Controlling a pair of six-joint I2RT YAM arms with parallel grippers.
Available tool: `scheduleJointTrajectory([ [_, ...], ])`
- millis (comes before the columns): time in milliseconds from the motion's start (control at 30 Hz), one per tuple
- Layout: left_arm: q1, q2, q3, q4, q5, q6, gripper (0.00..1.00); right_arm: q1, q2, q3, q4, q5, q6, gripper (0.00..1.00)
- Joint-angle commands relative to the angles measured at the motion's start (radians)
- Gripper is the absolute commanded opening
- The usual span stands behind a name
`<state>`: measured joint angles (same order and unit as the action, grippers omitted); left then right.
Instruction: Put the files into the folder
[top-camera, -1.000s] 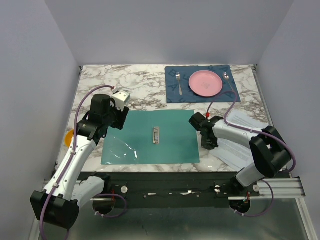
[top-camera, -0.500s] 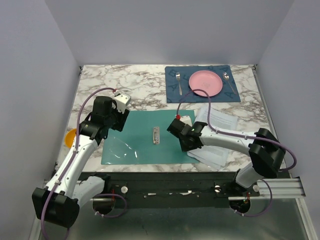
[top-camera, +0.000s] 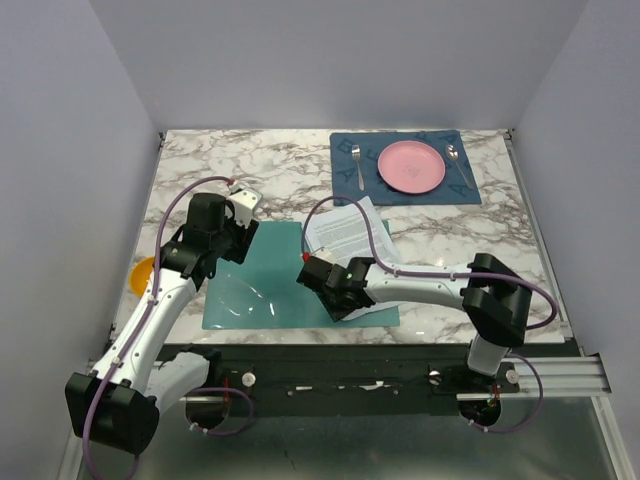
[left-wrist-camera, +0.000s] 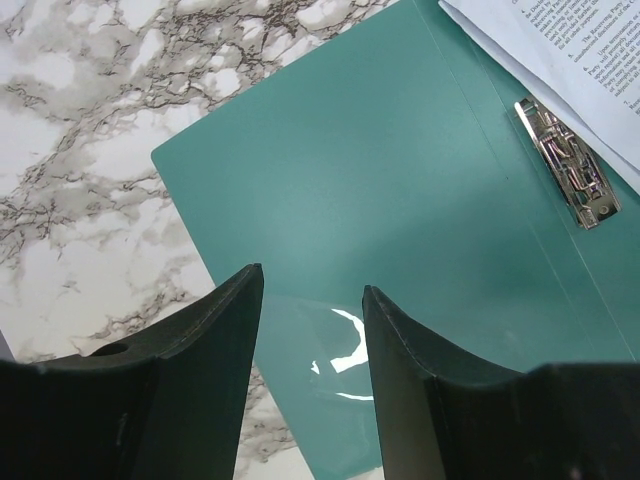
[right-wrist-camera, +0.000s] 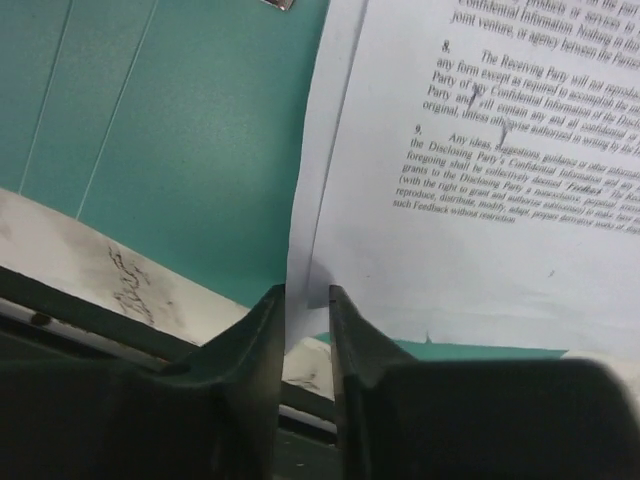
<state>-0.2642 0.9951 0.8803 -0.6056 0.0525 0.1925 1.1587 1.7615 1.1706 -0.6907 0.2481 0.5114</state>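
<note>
Files (top-camera: 345, 232) overlap folder (top-camera: 270, 268); only right wrist view shows right end effector (right-wrist-camera: 307, 296) releasing them; left end effector (left-wrist-camera: 312, 288) wide.

The folder (top-camera: 265, 265) is teal, the files (top-camera: 345, 230) white.

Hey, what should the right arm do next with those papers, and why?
Likely finish releasing the files, then regrip to turn them square with the folder. The jaws of the right gripper are opening at their near edge, and they lie askew over the folder's right half, one corner past its far edge.
</note>
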Motion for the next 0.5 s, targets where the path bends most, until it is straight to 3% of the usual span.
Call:
scheduleJointTrajectory([
  [0, -0.004, -0.012, 0.011, 0.007, -0.02, 0.01, 0.57, -0.001, -0.049, 0.061, -0.009, 0.023, -0.016, 0.53],
  [167, -0.004, -0.007, 0.023, 0.0, -0.02, 0.005, 0.57, -0.1, -0.152, 0.069, 0.0, -0.006, -0.025, 0.7],
  [267, -0.004, -0.01, 0.028, -0.006, -0.02, 0.007, 0.57, -0.262, -0.206, 0.017, 0.064, 0.011, -0.063, 0.69],
  [300, -0.004, -0.01, 0.029, -0.008, -0.022, 0.007, 0.57, -0.366, -0.241, -0.038, 0.103, -0.01, -0.083, 0.68],
  [400, -0.004, -0.01, 0.036, -0.013, -0.02, 0.002, 0.57, -0.567, -0.257, -0.095, 0.244, -0.122, -0.152, 0.67],
  [467, -0.004, -0.009, 0.037, -0.016, -0.016, 0.002, 0.57, -0.632, -0.209, -0.054, 0.249, -0.229, -0.201, 0.68],
])
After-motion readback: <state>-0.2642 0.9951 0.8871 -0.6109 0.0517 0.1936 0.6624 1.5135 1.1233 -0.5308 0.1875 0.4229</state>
